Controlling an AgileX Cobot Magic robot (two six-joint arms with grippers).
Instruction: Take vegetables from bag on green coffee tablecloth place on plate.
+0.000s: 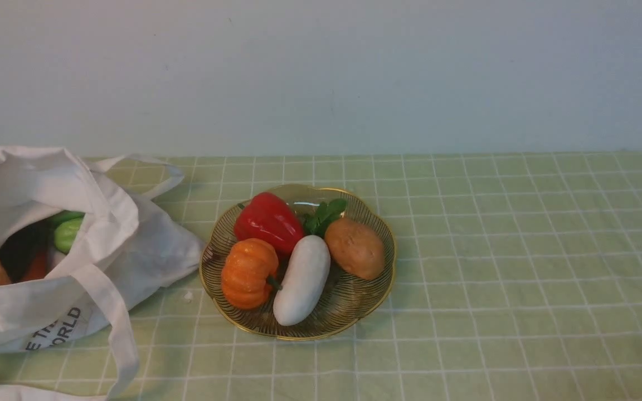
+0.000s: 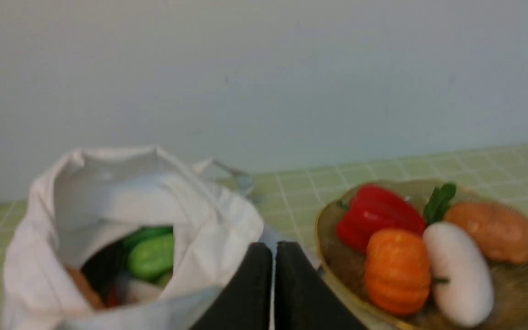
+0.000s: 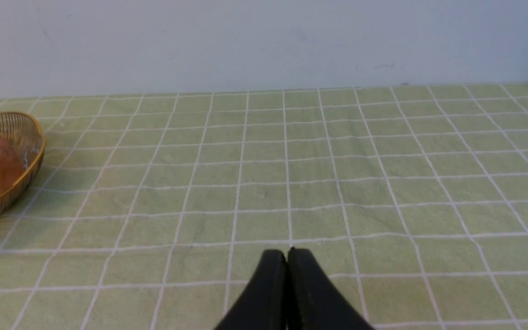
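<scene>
The white bag [image 1: 76, 245] lies open at the left of the green checked tablecloth [image 1: 521, 250]; a green cucumber [image 1: 67, 231] and brown and orange vegetables show in its mouth. The gold-rimmed plate [image 1: 374, 301] holds a red pepper [image 1: 268, 223], an orange pumpkin [image 1: 248, 273], a white radish [image 1: 301, 278] and a brown potato [image 1: 354, 248]. My left gripper [image 2: 274, 247] is shut and empty, between the bag [image 2: 108, 192] and the plate [image 2: 332, 275], short of both. Over bare cloth, my right gripper [image 3: 287, 254] is shut and empty. Neither gripper shows in the front view.
A pale wall rises behind the table's far edge. The bag's long straps [image 1: 115, 328] trail on the cloth toward the near left. Bare cloth stretches to the right of the plate, whose rim [image 3: 25, 174] shows in the right wrist view.
</scene>
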